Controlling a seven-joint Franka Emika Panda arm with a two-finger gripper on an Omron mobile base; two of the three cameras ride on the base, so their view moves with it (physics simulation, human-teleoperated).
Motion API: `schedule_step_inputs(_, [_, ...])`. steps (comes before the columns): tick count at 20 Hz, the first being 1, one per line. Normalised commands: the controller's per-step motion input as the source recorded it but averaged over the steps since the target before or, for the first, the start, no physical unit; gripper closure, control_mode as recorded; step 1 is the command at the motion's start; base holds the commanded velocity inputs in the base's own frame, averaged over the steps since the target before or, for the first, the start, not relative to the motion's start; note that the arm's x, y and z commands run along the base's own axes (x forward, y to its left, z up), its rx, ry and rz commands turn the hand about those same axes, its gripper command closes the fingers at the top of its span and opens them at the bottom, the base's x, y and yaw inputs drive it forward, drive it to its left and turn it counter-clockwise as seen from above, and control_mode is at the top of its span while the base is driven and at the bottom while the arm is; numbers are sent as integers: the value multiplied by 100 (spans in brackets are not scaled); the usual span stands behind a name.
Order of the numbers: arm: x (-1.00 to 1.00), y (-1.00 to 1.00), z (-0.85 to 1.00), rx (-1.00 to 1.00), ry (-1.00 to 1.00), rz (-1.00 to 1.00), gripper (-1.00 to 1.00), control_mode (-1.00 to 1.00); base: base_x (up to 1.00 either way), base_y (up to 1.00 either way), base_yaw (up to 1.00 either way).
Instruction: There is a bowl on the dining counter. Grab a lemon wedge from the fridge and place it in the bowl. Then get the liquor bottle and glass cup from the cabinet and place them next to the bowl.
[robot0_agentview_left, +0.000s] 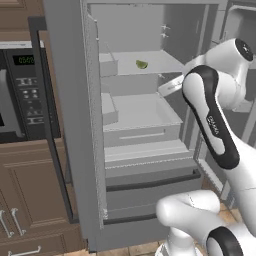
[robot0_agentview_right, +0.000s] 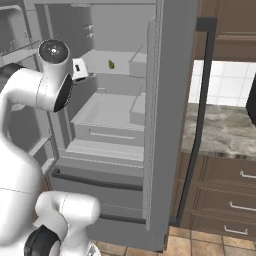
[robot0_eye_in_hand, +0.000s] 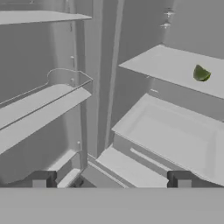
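Grey steel fridge (robot0_agentview_left: 75, 125) stands open in the left base view, the green lemon wedge (robot0_agentview_left: 142, 64) resting on an upper shelf, untouched. From the right base view the wedge (robot0_agentview_right: 111, 64) sits beyond the arm. In the hand view the gripper (robot0_eye_in_hand: 111, 179) is spread wide and empty, the wedge (robot0_eye_in_hand: 201, 73) well apart; fetching it, the bottle and the cup all remain
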Motion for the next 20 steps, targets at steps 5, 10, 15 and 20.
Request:
schedule_step_inputs(5, [4,-36,4,0,-1,-17,-100,-100,0,0,0])
schedule_step_inputs(10, [18,-2,35,0,1,-24,-100,-100,0,0,0])
schedule_step_inputs(15, [14,-2,15,2,7,-20,-100,-100,0,0,0])
schedule_step_inputs(20, [33,-21,0,11,5,-5,-100,-100,0,0,0])
